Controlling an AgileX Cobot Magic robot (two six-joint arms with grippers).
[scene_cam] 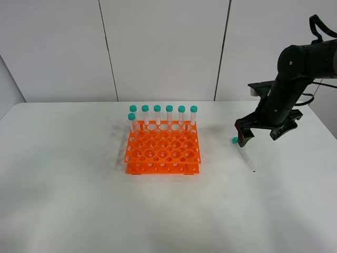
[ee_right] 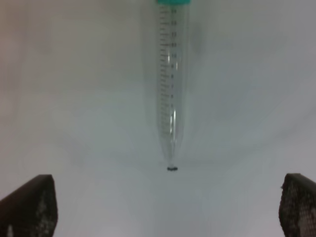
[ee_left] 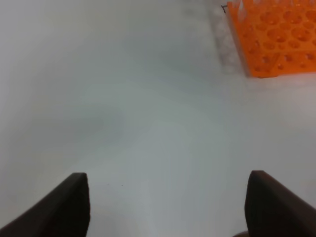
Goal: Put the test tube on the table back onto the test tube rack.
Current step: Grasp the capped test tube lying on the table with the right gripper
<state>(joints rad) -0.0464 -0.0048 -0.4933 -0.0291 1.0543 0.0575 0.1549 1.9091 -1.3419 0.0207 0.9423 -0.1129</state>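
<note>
A wide white bench (scene_cam: 79, 200) fills the scene, its front half bare. The left claw (ee_left: 167, 200) is out of the overhead view. Its own camera shows two dark fingers (ee_left: 74, 202) spread wide, released and holding nothing, above bare bench. A corner of the orange test tube rack (ee_left: 271, 39) lies farther ahead of it.

Midway back, the test tube rack (scene_cam: 163, 153) stands near the bench's centre, a two-tier grid of round holes. To its right, apart from it, the test tube (ee_right: 170, 84) lies flat on the bench. From overhead its teal cap (scene_cam: 234, 140) shows, just beside a finger of the right claw (scene_cam: 259, 138). That claw hangs low on a black arm, fingers spread wide, released, gripping nothing. In its wrist view the tube's pointed tip faces the claw and lies ahead of the gap between the fingers, touching neither.

Seven teal-capped tubes (scene_cam: 169, 116) stand upright in the rack, six along the back row and one in the next row at the left end. Behind the bench is a pale panelled wall (scene_cam: 163, 47).
</note>
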